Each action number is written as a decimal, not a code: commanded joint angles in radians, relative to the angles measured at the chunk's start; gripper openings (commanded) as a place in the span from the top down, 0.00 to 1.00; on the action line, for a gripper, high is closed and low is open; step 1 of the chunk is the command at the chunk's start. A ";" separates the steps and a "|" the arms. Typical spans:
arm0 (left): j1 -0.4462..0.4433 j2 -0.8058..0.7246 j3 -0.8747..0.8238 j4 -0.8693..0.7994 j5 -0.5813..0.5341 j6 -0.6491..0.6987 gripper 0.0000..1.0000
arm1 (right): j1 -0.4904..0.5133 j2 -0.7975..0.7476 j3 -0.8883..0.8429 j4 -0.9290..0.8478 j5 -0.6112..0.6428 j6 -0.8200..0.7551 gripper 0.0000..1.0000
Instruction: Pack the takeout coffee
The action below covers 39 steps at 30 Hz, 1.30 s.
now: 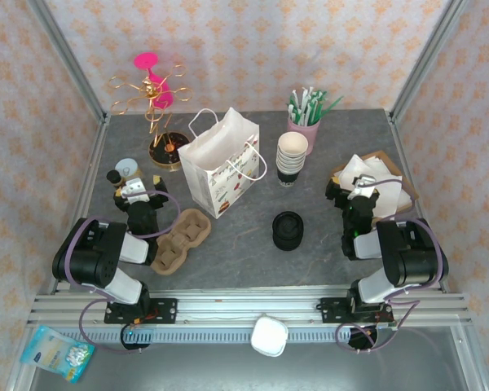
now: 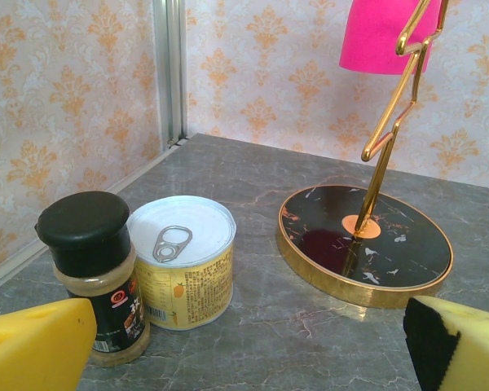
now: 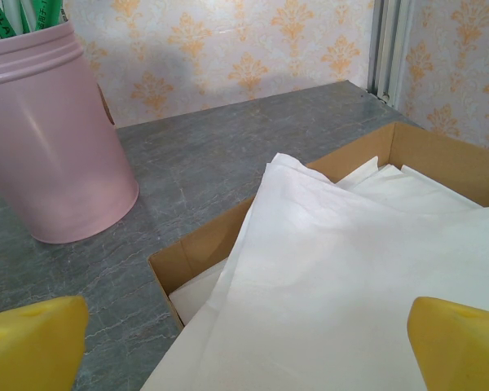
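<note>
Standing lidless, the stack of paper cups, black outside and cream inside, rises ahead and left of the right gripper; I cannot tell any single lidded cup apart. The pile of black lids lies left of that gripper, back toward its base. Its fingers are spread wide, holding nothing, over a cardboard box of white paper sheets; a pink tumbler of green-wrapped straws stands ahead-left. The left gripper, likewise spread and unladen, faces a spice jar of pale powder just beside a sealed tin. A white paper bag, mouth open, stands to its right, with a pulp cup carrier nearer its base.
</note>
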 commanded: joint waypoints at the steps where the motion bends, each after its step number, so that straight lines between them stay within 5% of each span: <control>1: 0.009 0.009 0.015 0.038 -0.009 0.008 0.00 | -0.007 0.007 0.019 0.038 0.002 0.010 0.00; 19: 0.008 -0.044 -0.015 0.049 0.001 0.011 0.00 | -0.006 -0.025 0.019 0.021 -0.022 0.002 0.00; 28: 0.007 -0.309 -0.012 -0.199 0.018 -0.019 0.00 | -0.007 -0.289 0.094 -0.322 0.031 0.094 0.00; 34: 0.008 -0.582 0.133 -0.653 0.034 -0.254 0.00 | -0.007 -0.444 0.313 -0.837 0.116 0.369 0.00; 39: 0.009 -0.772 0.198 -0.863 0.107 -0.467 0.00 | -0.007 -0.514 0.414 -1.078 -0.020 0.433 0.00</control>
